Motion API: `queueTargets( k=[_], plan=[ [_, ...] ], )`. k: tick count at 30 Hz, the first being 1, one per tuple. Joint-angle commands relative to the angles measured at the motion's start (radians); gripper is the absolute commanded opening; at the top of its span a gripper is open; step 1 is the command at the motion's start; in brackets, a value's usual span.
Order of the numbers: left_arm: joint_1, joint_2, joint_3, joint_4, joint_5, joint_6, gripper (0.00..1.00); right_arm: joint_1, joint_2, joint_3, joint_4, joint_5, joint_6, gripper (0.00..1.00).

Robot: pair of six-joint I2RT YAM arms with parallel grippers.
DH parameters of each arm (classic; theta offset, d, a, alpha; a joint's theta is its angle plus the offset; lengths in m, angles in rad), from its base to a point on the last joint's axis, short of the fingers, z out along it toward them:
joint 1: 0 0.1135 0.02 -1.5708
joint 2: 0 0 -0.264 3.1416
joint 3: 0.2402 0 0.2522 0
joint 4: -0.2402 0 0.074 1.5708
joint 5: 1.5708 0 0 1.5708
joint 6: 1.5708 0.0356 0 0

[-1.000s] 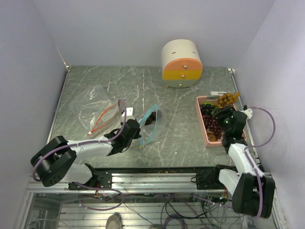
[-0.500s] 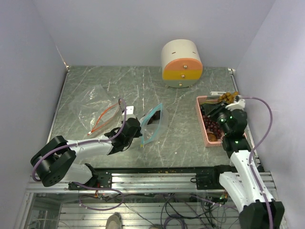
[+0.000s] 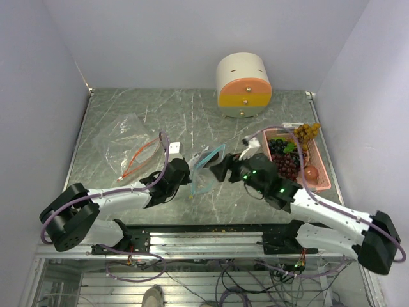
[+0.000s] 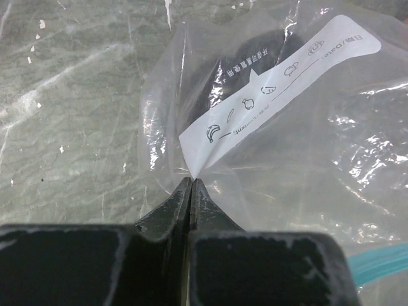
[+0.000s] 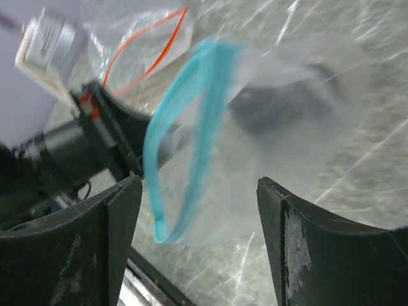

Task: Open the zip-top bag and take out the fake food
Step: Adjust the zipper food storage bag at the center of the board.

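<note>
Swinging over from the basket (image 3: pixel 266 135), my open, empty right gripper (image 3: pixel 217 171) faces the bag (image 3: pixel 203 167); left gripper (image 4: pixel 191 183) pinches its corner.

Left arm (image 3: pixel 121 197) is lying low, extending rightward and away from its base. Left gripper (image 4: pixel 191 182) is pinching a corner of the clear bag (image 4: pixel 319 159), with its jaws pressing tight together. Right arm (image 3: pixel 319 208) is lying outstretched to the left, its wrist pointing toward the left gripper. Right gripper (image 5: pixel 201 185) is facing it from nearby, with its jaws standing wide apart.
</note>
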Motion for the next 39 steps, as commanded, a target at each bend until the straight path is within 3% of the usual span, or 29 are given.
queueTargets(
  k=[1,3,5,11,14,18,23,31,34,39],
  plan=[
    [-0.008,-0.009,0.044,-0.002,-0.005,0.002,0.1,0.189,0.093,0.057,0.04,0.226,-0.018,0.74],
    [-0.01,-0.004,0.049,-0.002,-0.005,0.003,0.1,0.228,0.14,0.07,0.034,0.274,-0.013,0.74],
    [-0.013,-0.008,0.043,0.0,-0.007,0.001,0.1,0.234,0.176,0.08,0.019,0.311,0.002,0.67],
    [-0.013,-0.1,-0.011,-0.046,-0.029,-0.01,0.11,0.235,0.214,0.099,0.05,0.35,0.004,0.18],
    [-0.013,-0.193,-0.048,-0.098,-0.041,-0.024,0.13,0.235,0.242,0.134,0.062,0.331,-0.003,0.01],
    [-0.012,-0.357,-0.102,-0.188,-0.087,-0.038,0.15,0.236,0.269,0.186,0.082,0.297,-0.021,0.0],
    [-0.005,-0.497,-0.088,-0.422,-0.182,-0.078,0.17,0.238,0.32,0.308,0.095,0.245,-0.068,0.0],
    [-0.002,-0.691,-0.05,-0.655,-0.286,-0.137,0.19,0.255,0.566,0.613,0.129,-0.114,-0.063,0.0],
    [-0.003,-0.746,-0.022,-0.745,-0.33,-0.147,0.19,0.256,0.576,0.609,0.171,-0.176,-0.045,0.0],
    [-0.002,-0.832,-0.008,-0.825,-0.36,-0.157,0.19,0.193,0.46,0.441,0.175,-0.11,-0.038,0.0]
  ],
)
